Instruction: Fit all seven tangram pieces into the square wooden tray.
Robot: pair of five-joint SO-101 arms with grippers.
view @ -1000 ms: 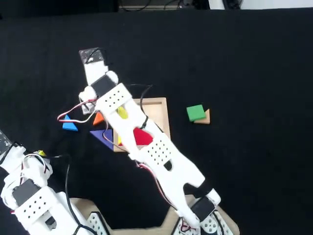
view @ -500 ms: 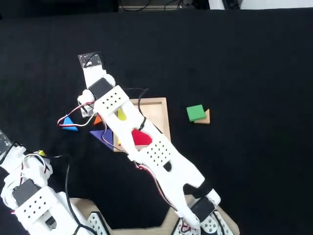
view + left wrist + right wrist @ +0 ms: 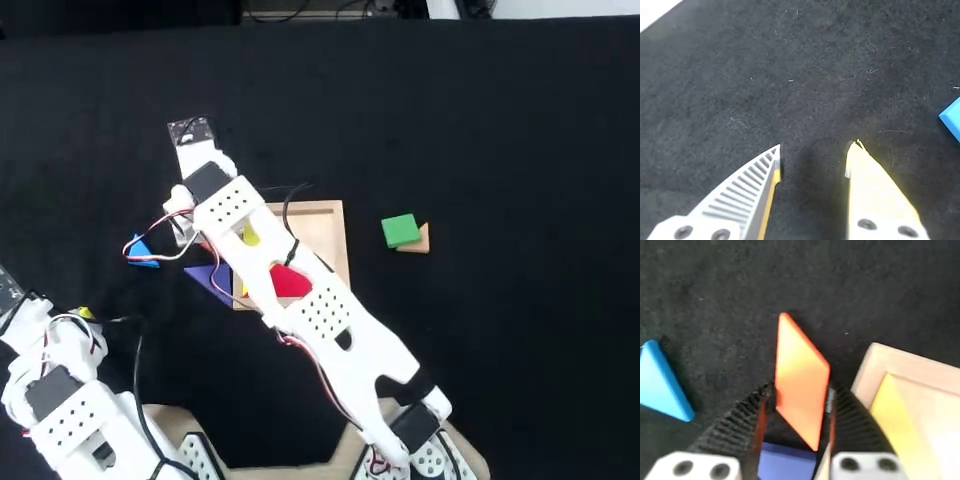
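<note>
Orange piece (image 3: 801,390) sits just beside the tray (image 3: 875,360) rim, the right jaws clamped on its two edges: the pick-up step, I judge. Next it needs lifting and turning into the tray. Left jaws gape empty over the worktop (image 3: 740,60)

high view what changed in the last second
The right arm edged its wrist slightly toward the blue triangle, and its red cable slid over that piece. Its end effector is closed on the orange parallelogram. The tray, green square and left arm stayed put.
</note>
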